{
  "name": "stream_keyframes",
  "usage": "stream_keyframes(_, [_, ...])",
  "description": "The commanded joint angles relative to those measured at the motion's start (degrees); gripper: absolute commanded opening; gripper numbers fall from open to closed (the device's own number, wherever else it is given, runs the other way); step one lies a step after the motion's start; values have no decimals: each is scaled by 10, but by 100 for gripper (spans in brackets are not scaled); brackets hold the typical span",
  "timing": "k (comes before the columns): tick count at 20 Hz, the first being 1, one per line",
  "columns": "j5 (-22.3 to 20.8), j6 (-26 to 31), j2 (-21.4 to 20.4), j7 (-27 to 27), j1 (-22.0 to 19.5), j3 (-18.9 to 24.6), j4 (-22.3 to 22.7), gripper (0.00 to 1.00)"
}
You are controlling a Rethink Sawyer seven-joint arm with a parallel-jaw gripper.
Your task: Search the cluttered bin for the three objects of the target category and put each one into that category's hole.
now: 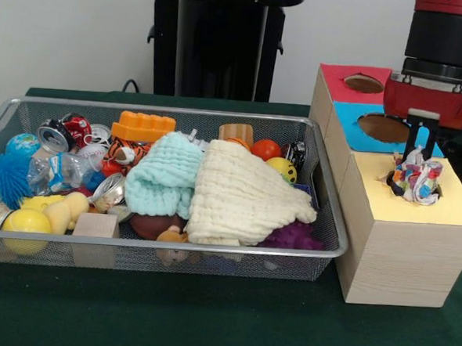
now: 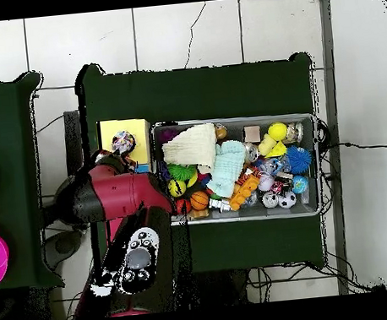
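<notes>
Front view gives you no readable writing on the crushed cans (image 1: 67, 130). Your arm hangs upright over the yellow-topped box (image 1: 452, 206), fingers (image 1: 421, 141) closed on the printed wad (image 1: 413, 181) sitting in the hole.

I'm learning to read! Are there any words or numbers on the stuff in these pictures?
No words or numbers can be read.
Crushed cans in the bin: printing too blurred to read.
Colourful wad on the yellow-topped box: only patches, no letters.
</notes>
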Motion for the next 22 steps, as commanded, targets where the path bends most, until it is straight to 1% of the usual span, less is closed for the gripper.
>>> stream_keyframes(1, [34,120,66,132,19,-66,-18,0])
stream_keyframes(3, [44,137,74,134,21,-72,-24,0])
stream_keyframes(5, [53,136,83,126,11,-62,-23,0])
stream_keyframes(6, [58,135,87,119,2,-51,-23,0])
stream_keyframes(8, [65,137,89,94,-27,-14,-18,0])
stream_keyframes(10, [65,122,92,63,-59,27,-13,0])
stream_keyframes(11, [67,114,94,45,-80,54,-10,0])
stream_keyframes(12, [66,106,100,38,-88,66,-13,0])
stream_keyframes(15, [57,89,123,28,-97,78,-32,0])
stream_keyframes(16, [52,85,131,29,-94,75,-41,0])
stream_keyframes(19, [46,79,143,36,-92,72,-56,0])
stream_keyframes(22, [42,80,149,32,-96,82,-59,0])
